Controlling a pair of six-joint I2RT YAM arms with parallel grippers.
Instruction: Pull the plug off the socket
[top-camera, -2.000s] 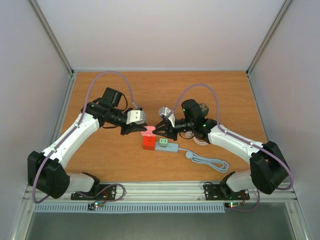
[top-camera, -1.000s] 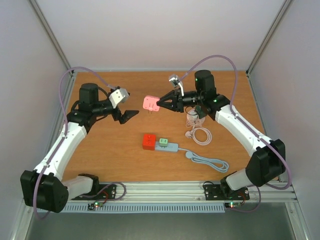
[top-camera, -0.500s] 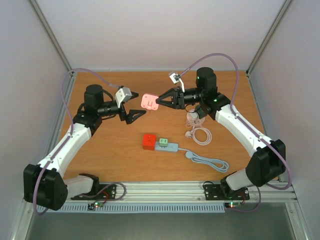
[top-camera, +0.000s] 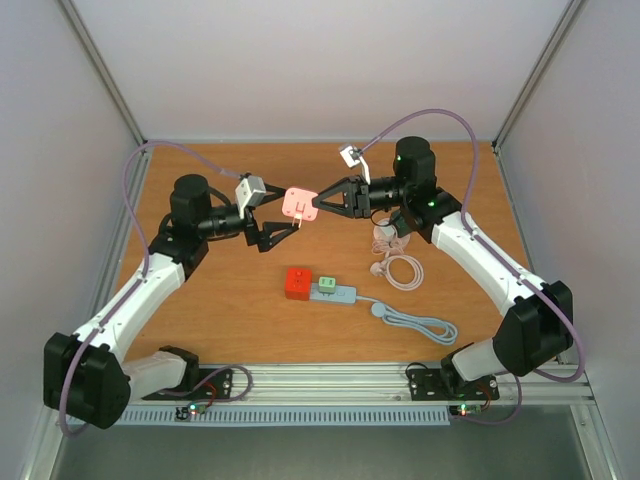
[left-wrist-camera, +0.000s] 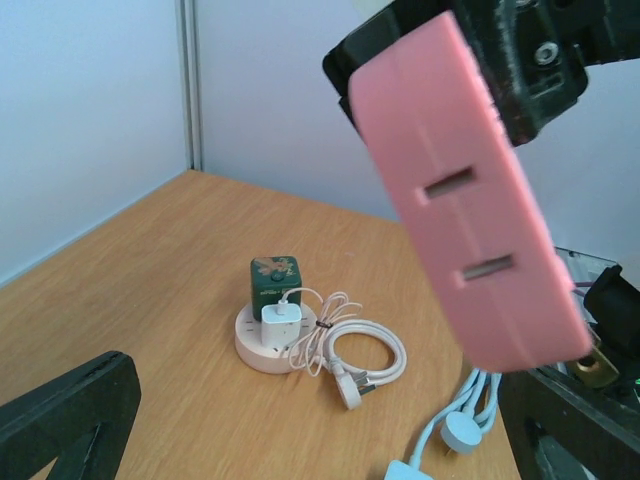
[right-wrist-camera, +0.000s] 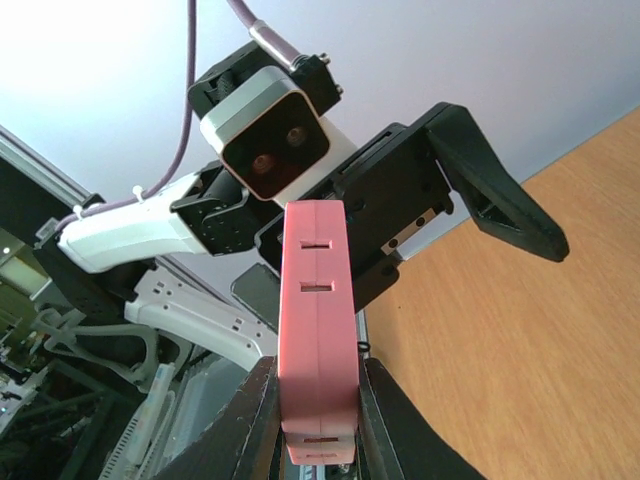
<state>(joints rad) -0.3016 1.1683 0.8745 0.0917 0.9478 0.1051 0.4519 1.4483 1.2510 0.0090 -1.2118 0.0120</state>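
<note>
One pink plug (top-camera: 297, 203), already off the power strip (top-camera: 335, 293), was held aloft above and beyond it. The right gripper (top-camera: 316, 204) was clamped on one edge, seemingly presenting it. The left gripper (top-camera: 281, 216) stood spread wide at the plug's other side, likely to receive it.

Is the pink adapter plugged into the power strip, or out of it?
Out. The right gripper is shut on the pink adapter and holds it in the air, well away from the power strip.

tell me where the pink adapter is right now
In the top view, the pink plug adapter is held in the air over the table's middle by the right gripper, directly in front of the open left gripper.
</note>
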